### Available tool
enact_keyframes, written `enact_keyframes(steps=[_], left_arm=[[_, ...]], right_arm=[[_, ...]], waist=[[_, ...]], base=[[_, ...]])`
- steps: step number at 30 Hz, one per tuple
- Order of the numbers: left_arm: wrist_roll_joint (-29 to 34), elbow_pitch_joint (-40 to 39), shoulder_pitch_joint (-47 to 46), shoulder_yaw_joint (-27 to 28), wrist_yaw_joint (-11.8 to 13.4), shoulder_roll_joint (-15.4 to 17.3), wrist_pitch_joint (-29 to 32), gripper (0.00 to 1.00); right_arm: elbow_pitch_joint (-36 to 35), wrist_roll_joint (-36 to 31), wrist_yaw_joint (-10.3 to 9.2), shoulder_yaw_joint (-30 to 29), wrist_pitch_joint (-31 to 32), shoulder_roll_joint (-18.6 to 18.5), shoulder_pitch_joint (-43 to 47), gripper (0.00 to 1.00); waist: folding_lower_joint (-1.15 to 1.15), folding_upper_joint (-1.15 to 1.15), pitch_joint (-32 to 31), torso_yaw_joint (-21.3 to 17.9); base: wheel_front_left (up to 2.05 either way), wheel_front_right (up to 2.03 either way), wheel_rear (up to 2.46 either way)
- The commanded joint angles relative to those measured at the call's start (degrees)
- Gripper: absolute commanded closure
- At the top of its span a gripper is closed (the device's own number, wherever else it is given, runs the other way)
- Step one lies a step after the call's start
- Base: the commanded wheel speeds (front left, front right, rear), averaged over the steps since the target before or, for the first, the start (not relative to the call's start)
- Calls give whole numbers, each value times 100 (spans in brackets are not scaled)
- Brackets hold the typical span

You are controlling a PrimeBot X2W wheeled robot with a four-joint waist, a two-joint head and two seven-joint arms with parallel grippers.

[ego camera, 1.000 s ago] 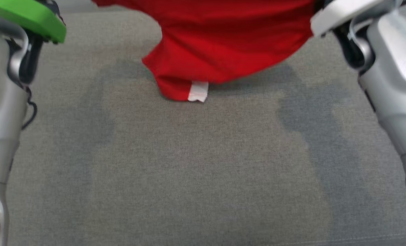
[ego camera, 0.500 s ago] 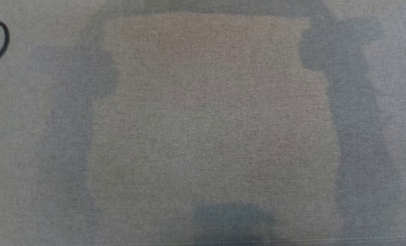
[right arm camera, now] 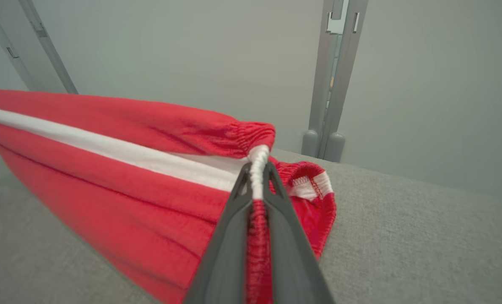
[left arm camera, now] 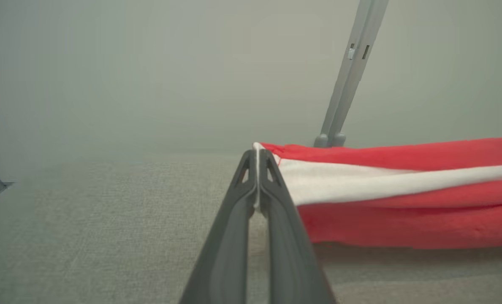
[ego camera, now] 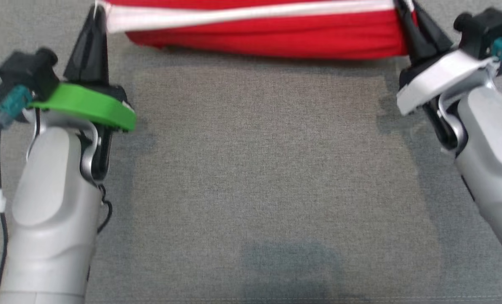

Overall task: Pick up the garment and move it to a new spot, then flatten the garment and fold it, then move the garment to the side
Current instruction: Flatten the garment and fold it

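Both tools clamped on the red garment point(ego camera: 267, 40), stretched taut across the top of the frame.
Left tool point(ego camera: 96, 12), upper left, pinches the thin white-stripe end. Right tool point(ego camera: 400, 6), upper right, grips the gathered elastic waistband. Dark tapered fingers point(left arm camera: 229, 236) pressed together on cloth. Soft knit with lengthwise folds and a flat white stripe along the top edge. Garment hangs low over the grey coarse-weave table point(ego camera: 251, 177), contact unclear. Grey metal upright point(left arm camera: 348, 76) behind.
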Motion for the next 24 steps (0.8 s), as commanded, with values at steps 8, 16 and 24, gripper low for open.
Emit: enact_keyframes(steps=[8, 16, 24], left_arm=[[-39, -443, 2026, 209, 18, -246, 0, 100], [-164, -419, 3079, 500, 22, -411, 0, 100], [-217, -348, 4297, 680, 32, -536, -13, 100]], right_arm=[[-787, 1011, -22, 208, -14, -396, 2066, 100], [-830, 1166, -24, 163, -14, -316, 3298, 100], [-601, 1378, -27, 191, -14, -173, 4470, 100]], waist=[[-1, 0, -1106, -191], [-1, 0, -1739, -266], [-1, 0, -2557, -266]], base=[[0, 0, 0], [0, 0, 0], [0, 0, 0]])
